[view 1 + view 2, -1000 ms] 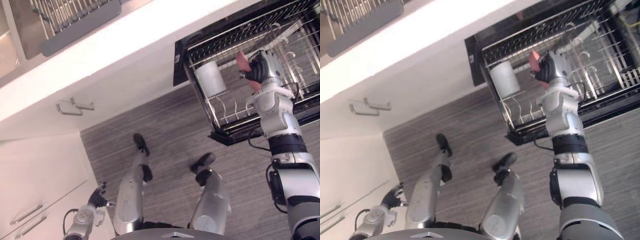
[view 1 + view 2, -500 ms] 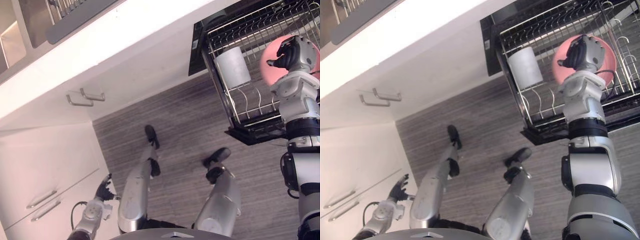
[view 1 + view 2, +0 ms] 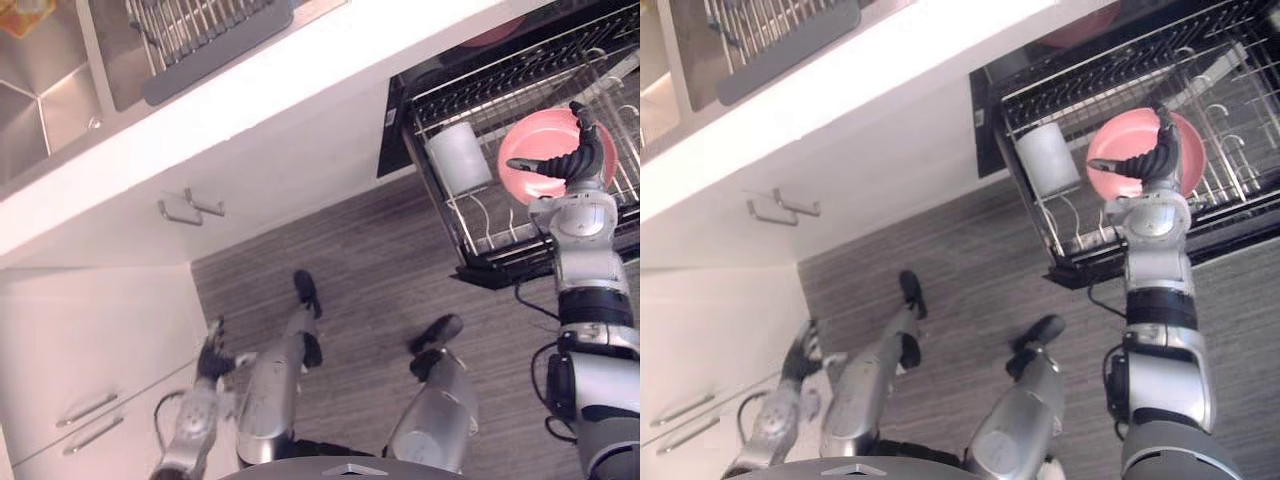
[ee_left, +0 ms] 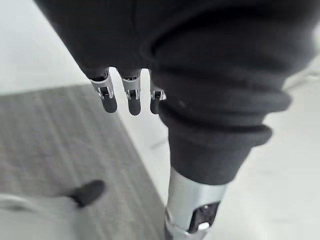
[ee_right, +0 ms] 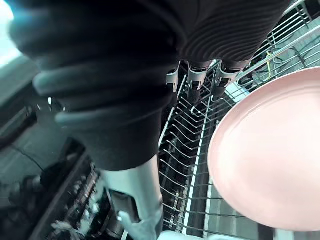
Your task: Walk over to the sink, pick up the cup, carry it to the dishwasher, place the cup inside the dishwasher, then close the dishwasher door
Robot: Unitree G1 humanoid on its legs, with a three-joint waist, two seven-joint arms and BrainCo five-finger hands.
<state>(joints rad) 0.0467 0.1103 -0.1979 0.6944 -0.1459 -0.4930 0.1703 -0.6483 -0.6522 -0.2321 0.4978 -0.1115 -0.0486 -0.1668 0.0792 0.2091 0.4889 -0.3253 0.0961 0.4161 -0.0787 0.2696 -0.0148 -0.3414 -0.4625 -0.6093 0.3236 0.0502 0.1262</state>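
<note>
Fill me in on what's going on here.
The humanoid robot stands at the open dishwasher, whose rack is pulled out. Its right hand is against a pink plate over the rack; whether it grips the plate is unclear. A pale cup sits in the rack. The left hand hangs open and idle beside the white drawers.

Two silver-grey arms built of rounded shell segments with black bands at the joints, right hand (image 3: 572, 160) and left hand (image 3: 212, 352) each with a dark ribbed cover at the base of the thumb, silver fingers (image 4: 132, 100) with dark tips, smooth silver tube behind the cover.
</note>
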